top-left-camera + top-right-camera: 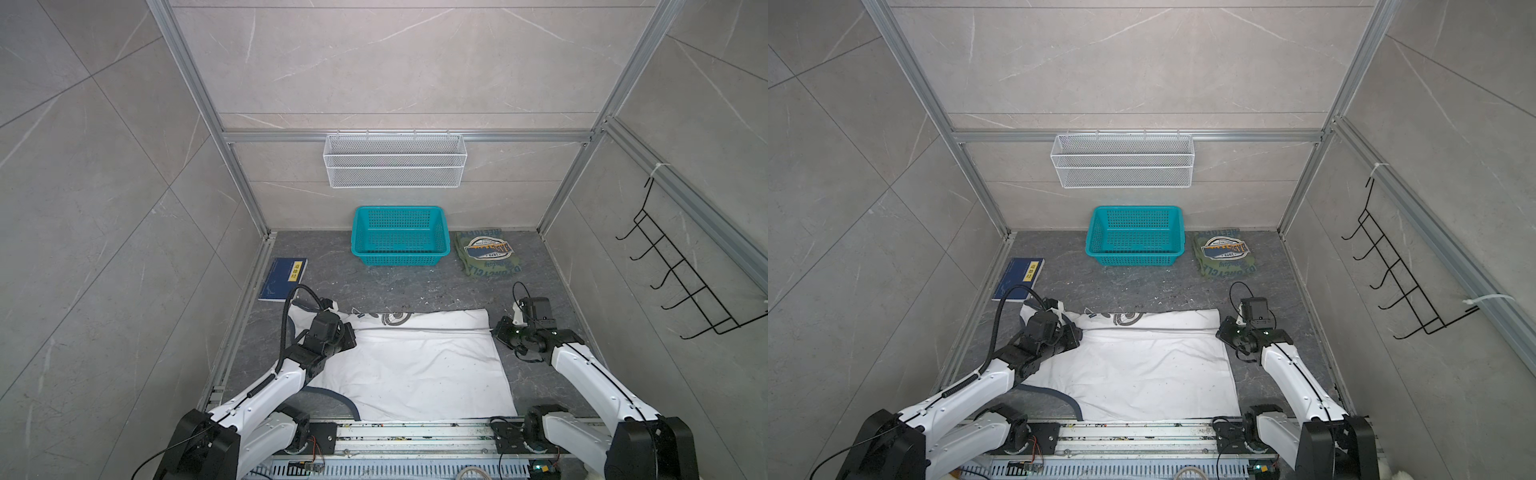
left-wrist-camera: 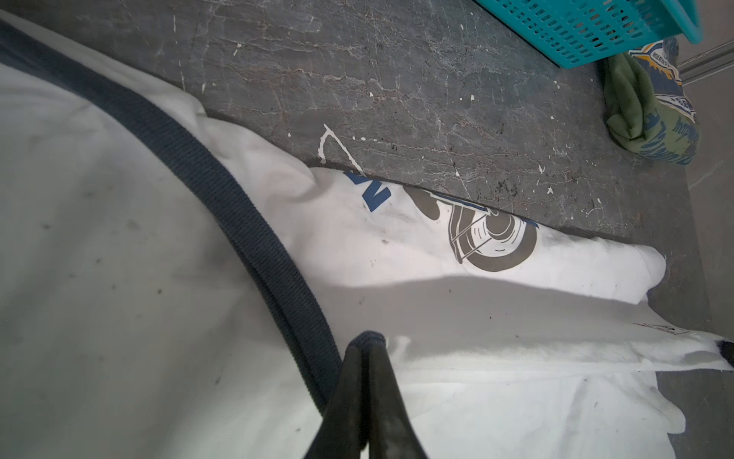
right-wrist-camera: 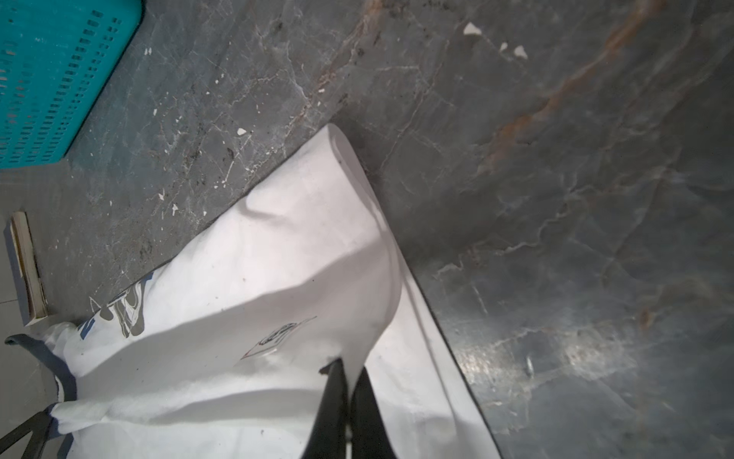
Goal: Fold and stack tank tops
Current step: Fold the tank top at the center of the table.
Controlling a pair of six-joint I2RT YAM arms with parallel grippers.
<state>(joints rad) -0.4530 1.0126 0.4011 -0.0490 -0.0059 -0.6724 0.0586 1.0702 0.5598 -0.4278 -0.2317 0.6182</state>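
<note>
White tank top point(image 1: 415, 365) is spread on the near tabletop point(image 1: 395, 291); olive tank top point(image 1: 488, 253) is laid folded beside the basket point(image 1: 399, 209). The white one's navy trim is pinched by the left gripper point(image 2: 367, 349), its edge by the right gripper point(image 3: 345, 369).

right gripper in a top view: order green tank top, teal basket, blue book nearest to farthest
1. green tank top: folded, on the right side, just beyond the right gripper.
2. teal basket: middle, against the back wall.
3. blue book: at the left edge, on the opposite side.
</note>
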